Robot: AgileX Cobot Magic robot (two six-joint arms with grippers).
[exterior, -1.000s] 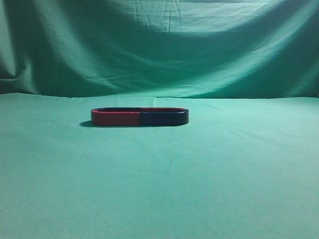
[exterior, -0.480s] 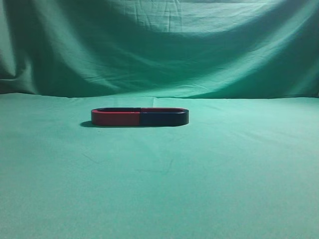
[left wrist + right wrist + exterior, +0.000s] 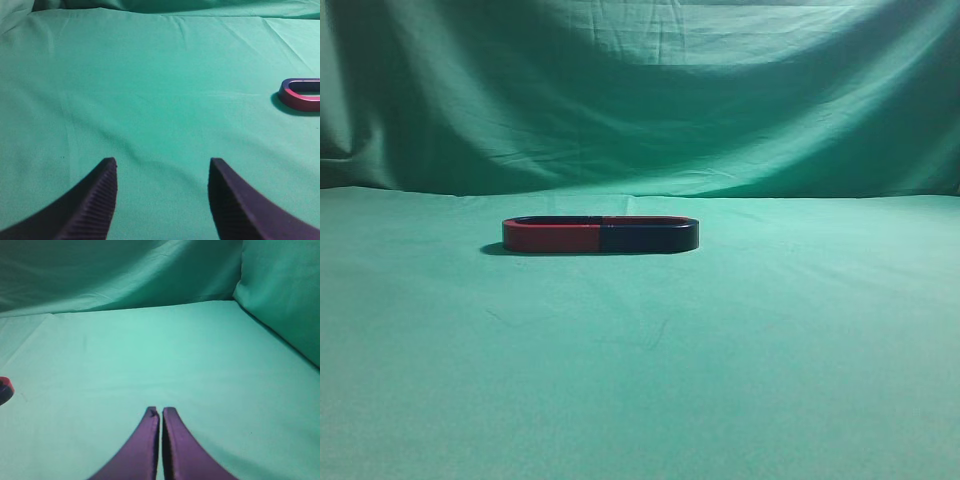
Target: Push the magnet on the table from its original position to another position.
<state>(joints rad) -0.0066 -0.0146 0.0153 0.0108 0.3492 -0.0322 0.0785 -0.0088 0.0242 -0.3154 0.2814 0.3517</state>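
The magnet (image 3: 648,238) lies flat on the table (image 3: 640,380), with a dark navy front arm and a red rear arm. Its open ends meet a second U-shaped magnet, and together they form one oval. A small red and navy piece of the magnet shows at the left edge of the right wrist view (image 3: 4,388). My left gripper (image 3: 162,162) is open and empty above bare cloth, well left of the oval. My right gripper (image 3: 160,411) is shut and empty above bare cloth, well right of the magnet. Neither gripper shows in the exterior view.
The second magnet (image 3: 550,238), with a red front arm, forms the oval's left half; its curved end shows in the left wrist view (image 3: 300,96). A draped green backdrop (image 3: 640,100) rises behind the table and along the right side (image 3: 285,295).
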